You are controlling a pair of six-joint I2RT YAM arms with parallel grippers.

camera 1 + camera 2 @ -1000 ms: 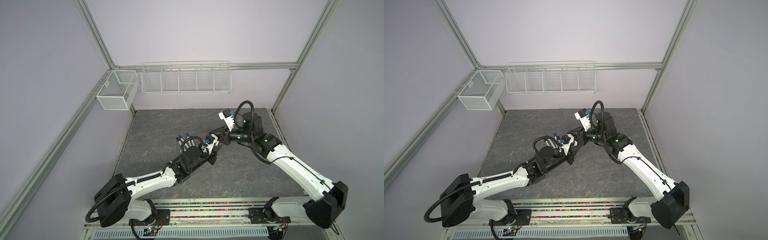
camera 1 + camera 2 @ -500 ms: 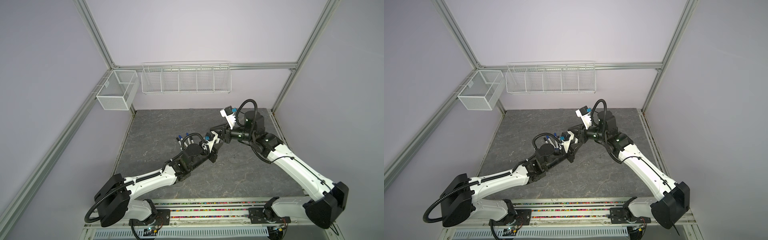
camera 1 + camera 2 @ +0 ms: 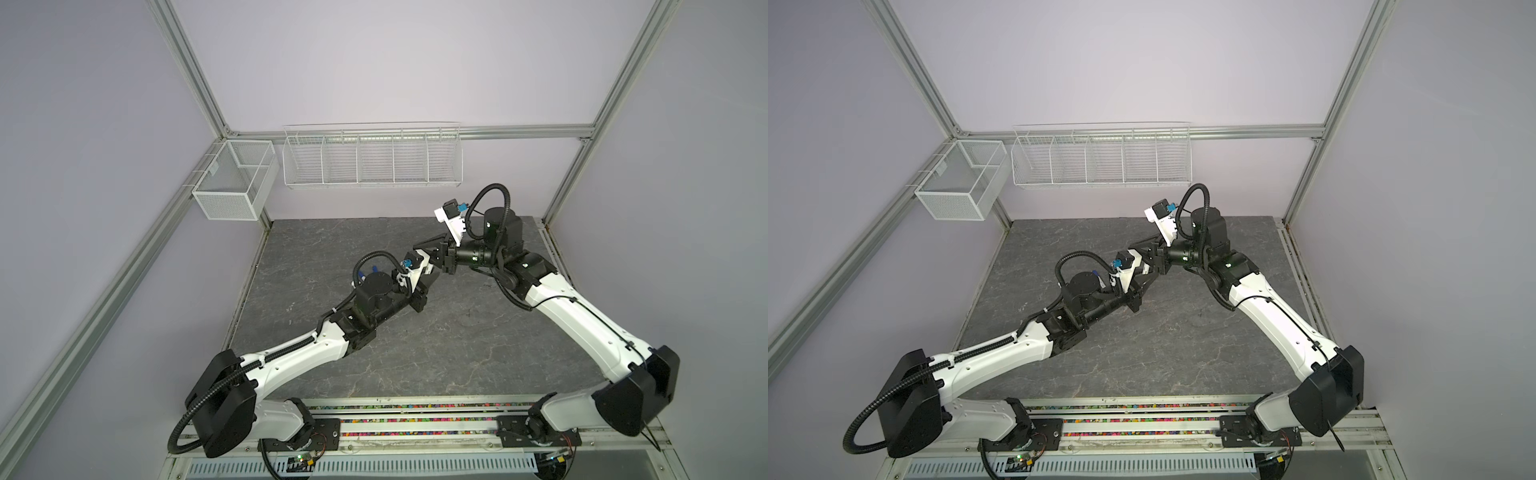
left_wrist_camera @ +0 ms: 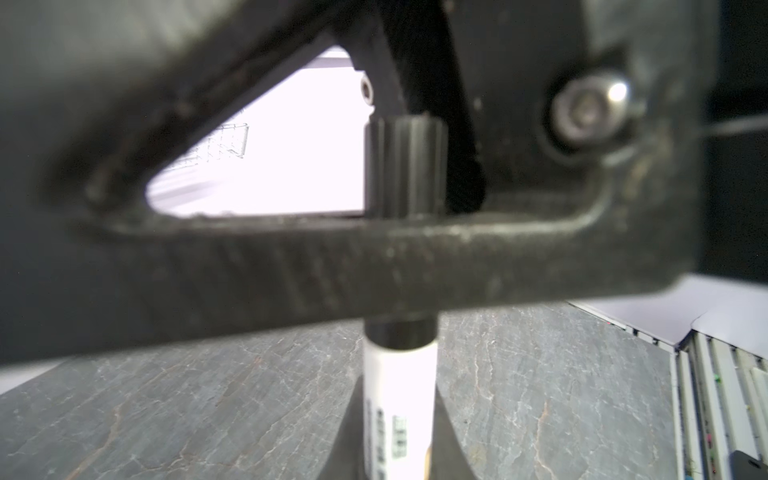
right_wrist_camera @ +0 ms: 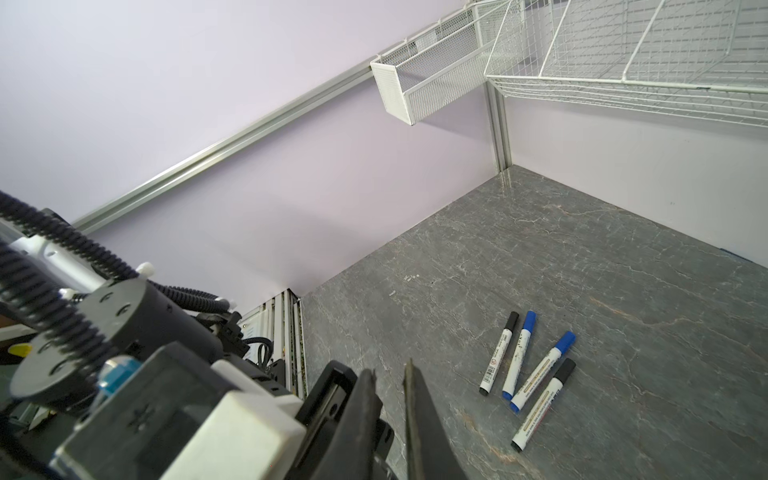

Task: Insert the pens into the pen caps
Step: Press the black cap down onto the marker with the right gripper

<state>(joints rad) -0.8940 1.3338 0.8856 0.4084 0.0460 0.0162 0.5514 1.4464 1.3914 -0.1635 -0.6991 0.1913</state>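
My left gripper (image 4: 397, 449) is shut on a white pen (image 4: 399, 399) with a printed barrel and a black neck. The pen's front end runs behind a finger (image 4: 374, 270) of the right gripper. A black ribbed pen cap (image 4: 405, 166) shows beyond that finger, in line with the pen; where they meet is hidden. In both top views the left gripper (image 3: 428, 276) (image 3: 1138, 276) and right gripper (image 3: 434, 253) (image 3: 1148, 253) meet above the mat's middle. In the right wrist view the right gripper (image 5: 390, 370) stands nearly shut. Several capped pens (image 5: 525, 365), blue and black, lie together on the mat.
The grey stone-patterned mat (image 3: 415, 353) fills the cell floor. A white wire rack (image 3: 372, 158) and a mesh box (image 3: 232, 185) hang on the back and left walls. The arm bases sit on the rail (image 3: 415, 419) at the front.
The right gripper still meets the left gripper. The left arm has shifted slightly with its pen.
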